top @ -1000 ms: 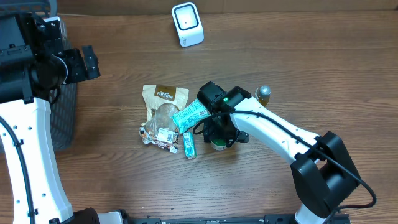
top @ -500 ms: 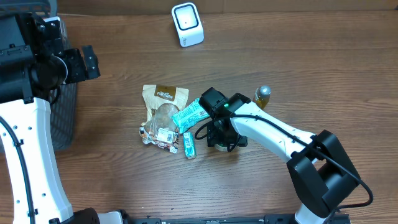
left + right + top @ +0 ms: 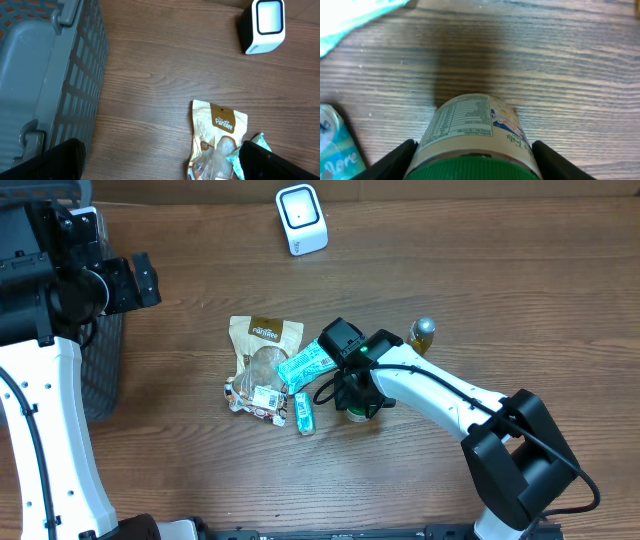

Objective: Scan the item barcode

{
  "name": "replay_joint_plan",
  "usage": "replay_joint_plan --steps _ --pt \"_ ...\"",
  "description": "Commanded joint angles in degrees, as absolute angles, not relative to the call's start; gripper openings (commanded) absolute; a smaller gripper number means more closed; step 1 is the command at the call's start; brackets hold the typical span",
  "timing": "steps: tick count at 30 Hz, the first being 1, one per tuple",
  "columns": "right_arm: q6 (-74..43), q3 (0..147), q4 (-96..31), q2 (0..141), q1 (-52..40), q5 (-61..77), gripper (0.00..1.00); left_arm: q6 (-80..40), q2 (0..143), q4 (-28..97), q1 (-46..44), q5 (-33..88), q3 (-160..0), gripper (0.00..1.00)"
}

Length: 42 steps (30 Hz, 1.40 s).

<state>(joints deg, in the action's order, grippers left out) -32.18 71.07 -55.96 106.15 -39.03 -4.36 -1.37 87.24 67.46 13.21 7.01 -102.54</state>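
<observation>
Two fingers of my right gripper have come down around the jar with the green lid. They have moved closer together in the last second. Now one finger sits on each side of the lid, and both look like they touch it. I cannot tell yet if the pinch is tight. I think the pick-up is nearly done and the scan has not started. The jar stands on the table, just beside the pile of snacks in the middle.

My left gripper is spread wide and holds nothing. It hangs by the grey basket.

The scanner waits at the far edge, well apart from the jar. A teal packet lies right next to my right gripper, with a tan bag past it. A little bottle stands on the other side. I think I must lift straight up so I do not drag the packet along.
</observation>
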Motion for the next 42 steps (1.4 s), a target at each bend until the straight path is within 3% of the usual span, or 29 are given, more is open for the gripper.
replay_joint_plan --steps 1,4,7,11,16,26,35,42 --pt "-31.51 71.18 -56.93 106.37 -38.83 -4.64 0.74 -1.72 87.37 67.29 13.1 6.9 -103.18 0.99" --pt "-31.68 71.18 -57.54 106.37 -38.83 -2.81 0.79 -1.72 87.37 67.31 13.1 6.9 -103.18 1.0" --pt "-31.68 71.18 -57.56 106.37 -38.83 -1.39 0.79 -1.72 87.37 67.31 13.1 6.9 -103.18 0.99" --pt "-31.66 71.18 -57.04 106.37 -38.83 -2.02 0.61 -1.72 87.37 67.31 13.1 6.9 -103.18 1.0" --pt "-30.65 71.2 -54.87 106.37 -38.83 -3.64 0.55 -1.72 87.37 67.31 13.1 6.9 -103.18 1.0" --pt "-26.52 71.26 -52.31 106.37 -38.83 -8.38 0.57 -1.72 87.37 67.31 13.1 6.9 -103.18 1.0" --pt "-26.52 71.26 -52.4 106.37 -38.83 -8.91 0.73 -1.72 87.37 67.31 13.1 6.9 -103.18 0.99" --pt "-26.52 71.24 -52.77 106.37 -38.83 -7.46 0.73 -1.72 87.37 67.31 13.1 6.9 -103.18 1.0"
